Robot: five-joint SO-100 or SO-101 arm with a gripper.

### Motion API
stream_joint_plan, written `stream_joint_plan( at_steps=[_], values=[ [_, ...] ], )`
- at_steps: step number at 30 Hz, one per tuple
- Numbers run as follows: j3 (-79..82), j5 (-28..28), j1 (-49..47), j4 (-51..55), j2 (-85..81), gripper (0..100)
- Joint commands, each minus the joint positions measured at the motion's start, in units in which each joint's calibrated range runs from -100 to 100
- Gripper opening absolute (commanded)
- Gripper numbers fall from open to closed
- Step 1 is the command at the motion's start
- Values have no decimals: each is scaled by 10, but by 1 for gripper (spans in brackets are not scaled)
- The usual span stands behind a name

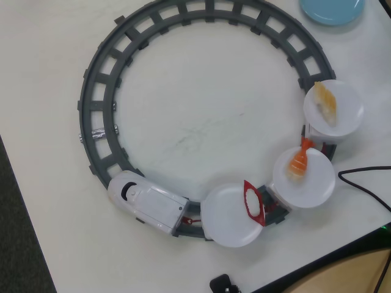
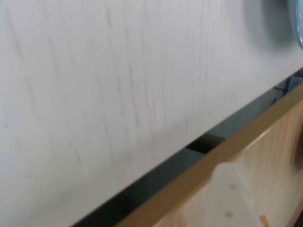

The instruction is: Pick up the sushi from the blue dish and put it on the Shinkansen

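Observation:
In the overhead view the pale yellow-tan sushi (image 1: 324, 102) lies on the rearmost white plate (image 1: 345, 116) of the Shinkansen (image 1: 146, 204), which stands on the grey ring track (image 1: 98, 104). An orange tailed piece (image 1: 299, 160) and a red-rimmed white piece (image 1: 253, 203) lie on the other two plates. The blue dish (image 1: 333, 11) at the top right shows no sushi on its visible part. My gripper is out of the overhead view. In the blurred wrist view only one white finger (image 2: 231, 194) shows, over a wooden surface, with the dish's rim (image 2: 298, 26) at the top right.
A black cable (image 1: 363, 174) runs across the table's right side. A black object (image 1: 223, 284) sits at the bottom edge. The table edge (image 2: 199, 144) runs diagonally in the wrist view, with a wooden surface (image 2: 270, 156) beyond it.

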Motion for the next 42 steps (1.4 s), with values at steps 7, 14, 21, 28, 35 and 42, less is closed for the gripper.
stream_joint_plan(
  at_steps=[7,14,21,28,35,42],
  values=[
    [142,1,1,14,-234,30],
    [146,0,2,124,-329,30],
    [146,1,2,126,-327,30],
    [146,1,2,125,-327,30],
    [146,1,1,125,-327,30],
    [146,2,1,125,-327,30]
  ],
)
